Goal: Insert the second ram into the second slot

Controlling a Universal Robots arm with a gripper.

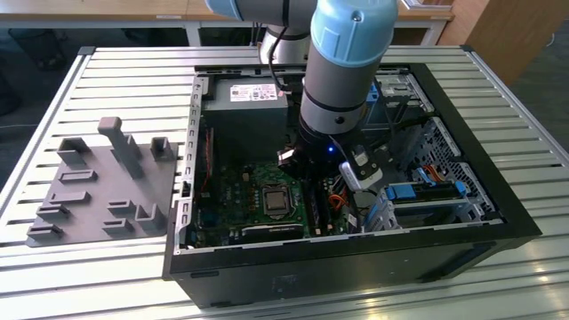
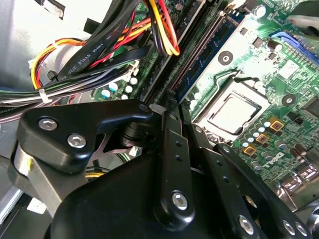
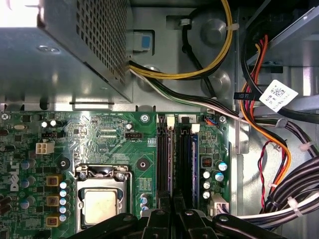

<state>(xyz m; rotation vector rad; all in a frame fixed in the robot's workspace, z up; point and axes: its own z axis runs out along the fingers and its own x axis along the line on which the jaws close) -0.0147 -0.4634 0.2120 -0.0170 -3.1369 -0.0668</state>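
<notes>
Slatted metal table (image 1: 133, 73) bearing open computer case (image 1: 498, 200); arm (image 1: 347, 60) plunged vertically inside over motherboard (image 3: 114, 144); gripper (image 3: 172, 214), fingers closed on second ram (image 3: 192, 159), seated upright in its slot.

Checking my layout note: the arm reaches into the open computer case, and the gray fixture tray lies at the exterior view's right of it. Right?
The side is wrong: the exterior view shows the gray fixture tray at its left of the computer case. The arm does reach into the case.
</notes>
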